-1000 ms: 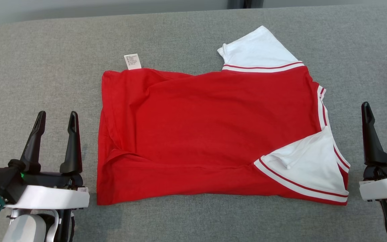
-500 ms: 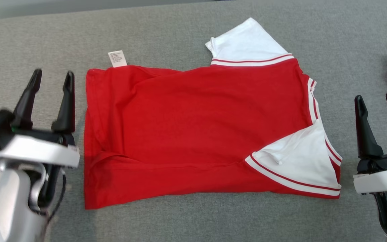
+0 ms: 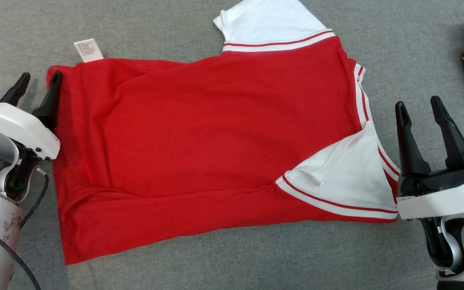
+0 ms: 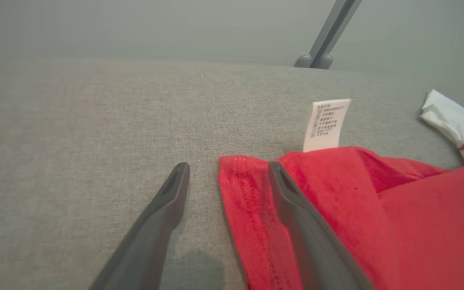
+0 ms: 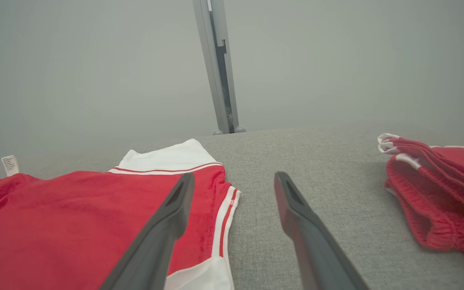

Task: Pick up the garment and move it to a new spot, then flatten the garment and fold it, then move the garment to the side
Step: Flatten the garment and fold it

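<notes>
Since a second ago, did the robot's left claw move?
Yes. Measured against the red shirt, the left gripper has gone forward along the shirt's left edge, from beside its near part up to the far corner by the white label.

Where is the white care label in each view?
Head view: care label upper left, at the far edge of the red garment.
Left wrist view: care label right of centre, above the red corner.
Right wrist view: care label small, at the left edge.
Shared landmark: the white sleeve with red stripe.
</notes>
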Controlling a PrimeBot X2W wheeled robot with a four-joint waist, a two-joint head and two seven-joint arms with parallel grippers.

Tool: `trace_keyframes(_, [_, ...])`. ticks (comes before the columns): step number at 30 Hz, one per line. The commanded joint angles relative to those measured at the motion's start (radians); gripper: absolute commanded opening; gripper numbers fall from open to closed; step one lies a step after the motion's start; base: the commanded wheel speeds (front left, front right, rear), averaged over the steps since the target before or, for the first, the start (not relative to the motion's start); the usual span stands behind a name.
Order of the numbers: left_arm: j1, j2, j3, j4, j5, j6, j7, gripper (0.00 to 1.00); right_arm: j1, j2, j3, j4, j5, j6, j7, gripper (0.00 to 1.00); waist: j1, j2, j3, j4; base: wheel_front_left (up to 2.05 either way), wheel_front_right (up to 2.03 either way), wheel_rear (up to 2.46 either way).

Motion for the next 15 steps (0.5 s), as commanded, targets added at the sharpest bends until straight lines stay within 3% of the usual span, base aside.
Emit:
trace_keyframes(1, [-0.026, 0.014, -0.012, 0.026, -0.019, -0.007, 0.008, 1.0, -0.015, -0.003, 0.004, 0.01, 0.006, 0.0, -0.016, 1.0, 0.0, 0.0, 0.013, -0.013, 0.0, 0.0, 0.0])
trace_keyframes(6, [-0.044, 0.035, -0.067, 0.058, -0.082, -0.008, 0.039, 1.0, -0.027, -0.008, 0.009, 0.032, 0.012, 0.0, -0.026, 1.0, 0.0, 0.0, 0.02, -0.02, 0.0, 0.0, 0.0])
trace_keyframes(7, [-0.047, 0.046, -0.093, 0.074, -0.109, -0.008, 0.05, 0.68, -0.035, -0.013, 0.007, 0.035, 0.015, 0.0, -0.026, 1.0, 0.0, 0.0, 0.023, -0.022, 0.0, 0.0, 0.0])
trace_keyframes(8, [-0.05, 0.05, -0.103, 0.079, -0.12, -0.007, 0.048, 0.27, -0.038, -0.016, 0.006, 0.036, 0.017, 0.0, -0.025, 1.0, 0.0, 0.0, 0.024, -0.023, 0.0, 0.0, 0.0])
trace_keyframes(9, [-0.054, 0.054, -0.112, 0.083, -0.133, -0.007, 0.047, 0.0, -0.041, -0.02, 0.004, 0.036, 0.018, 0.0, -0.022, 1.0, 0.0, 0.0, 0.025, -0.023, 0.0, 0.0, 0.0])
trace_keyframes(15, [-0.078, 0.082, -0.166, 0.089, -0.178, -0.006, 0.008, 0.0, -0.102, -0.049, -0.042, 0.024, 0.028, 0.0, -0.011, 1.0, 0.0, 0.0, 0.032, -0.017, 0.0, 0.0, 0.0])
